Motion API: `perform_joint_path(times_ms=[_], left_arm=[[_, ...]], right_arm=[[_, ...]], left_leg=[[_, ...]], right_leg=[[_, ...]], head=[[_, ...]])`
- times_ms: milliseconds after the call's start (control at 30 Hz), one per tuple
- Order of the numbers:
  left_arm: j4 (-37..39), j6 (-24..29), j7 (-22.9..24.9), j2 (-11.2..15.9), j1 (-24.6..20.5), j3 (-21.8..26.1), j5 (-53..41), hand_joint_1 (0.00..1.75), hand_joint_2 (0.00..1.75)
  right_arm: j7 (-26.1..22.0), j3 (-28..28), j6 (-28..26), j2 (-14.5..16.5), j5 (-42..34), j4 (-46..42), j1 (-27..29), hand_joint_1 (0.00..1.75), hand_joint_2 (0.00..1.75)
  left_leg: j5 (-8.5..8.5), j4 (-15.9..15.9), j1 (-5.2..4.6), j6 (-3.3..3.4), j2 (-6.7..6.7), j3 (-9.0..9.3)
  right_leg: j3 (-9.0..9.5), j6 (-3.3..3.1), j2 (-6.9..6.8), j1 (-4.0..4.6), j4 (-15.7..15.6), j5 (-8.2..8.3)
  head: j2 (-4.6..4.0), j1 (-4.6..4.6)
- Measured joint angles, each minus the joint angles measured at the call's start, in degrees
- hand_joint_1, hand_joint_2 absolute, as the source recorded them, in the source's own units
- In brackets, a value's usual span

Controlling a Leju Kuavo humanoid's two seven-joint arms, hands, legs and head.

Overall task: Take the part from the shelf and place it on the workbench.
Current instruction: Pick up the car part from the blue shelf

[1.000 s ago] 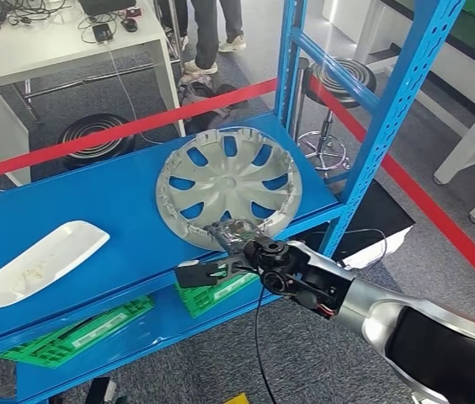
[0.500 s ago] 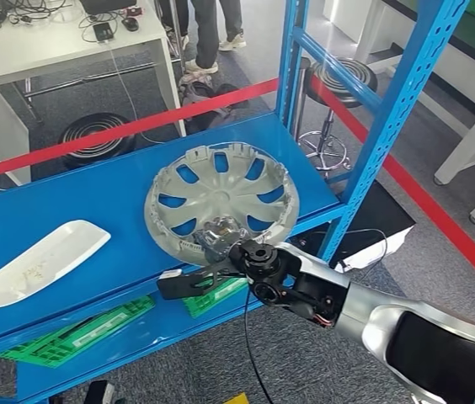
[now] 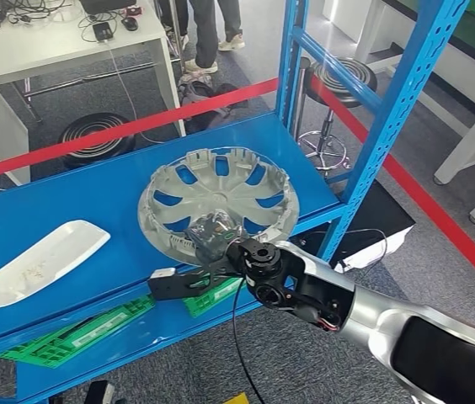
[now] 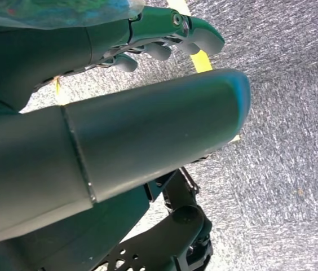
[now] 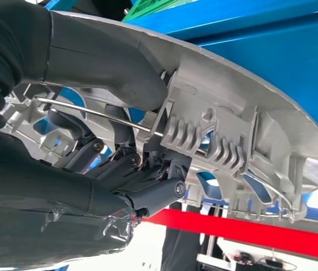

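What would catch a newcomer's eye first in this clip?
The silver hubcap at the front edge of the blue shelf, gripped at its near rim by the right hand, fingers hooked through its openings. Then the white curved part lying to its left, and the red tape behind the shelf.

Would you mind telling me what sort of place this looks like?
Probably a workshop or robotics test area: a blue metal storage shelf holding a silver plastic wheel cover, red barrier tape cordoning it off, and a white bench strewn with cables behind.
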Motion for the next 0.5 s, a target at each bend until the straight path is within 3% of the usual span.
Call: perform_joint_path(times_ms=[167,200,300,333,500], left_arm=[[0.01,0.0,0.22,0.0,-0.02,0.0,-0.05,0.0,0.0],[0.01,0.0,0.23,0.0,-0.02,0.0,-0.08,0.0,0.0],[0.01,0.0,0.35,0.0,-0.04,0.0,-0.31,0.0,0.0],[0.01,0.0,0.4,-0.01,-0.05,0.0,-0.39,0.0,0.0],[0.01,-0.01,0.77,-0.02,-0.17,0.0,-0.9,0.0,0.0]], right_arm=[[0.08,-0.71,0.41,-0.18,-0.14,-0.22,0.59,1.75,1.75],[0.1,-0.78,0.43,-0.19,-0.17,-0.22,0.61,1.48,1.75],[0.1,-0.86,0.66,-0.22,-0.66,-0.1,0.71,0.17,1.75],[0.1,-0.87,0.69,-0.25,-0.83,0.05,0.77,0.0,1.75],[0.1,-1.1,0.48,-0.48,-1.67,1.86,1.15,0.0,1.75]], left_leg=[[0.0,0.0,0.0,0.0,0.0,0.0],[0.0,0.0,0.0,0.0,0.0,0.0],[0.0,0.0,0.0,0.0,0.0,0.0],[0.0,0.0,0.0,0.0,0.0,0.0],[0.0,0.0,0.0,0.0,0.0,0.01]], right_leg=[[0.0,0.0,0.0,0.0,0.0,0.0],[0.0,0.0,0.0,0.0,0.0,0.0],[0.0,0.0,0.0,0.0,0.0,0.0],[0.0,0.0,0.0,0.0,0.0,0.0],[0.01,0.0,0.0,0.0,-0.01,0.0]], head=[[0.01,0.0],[0.01,0.0],[0.01,-0.01],[0.01,0.0],[0.01,-0.02]])
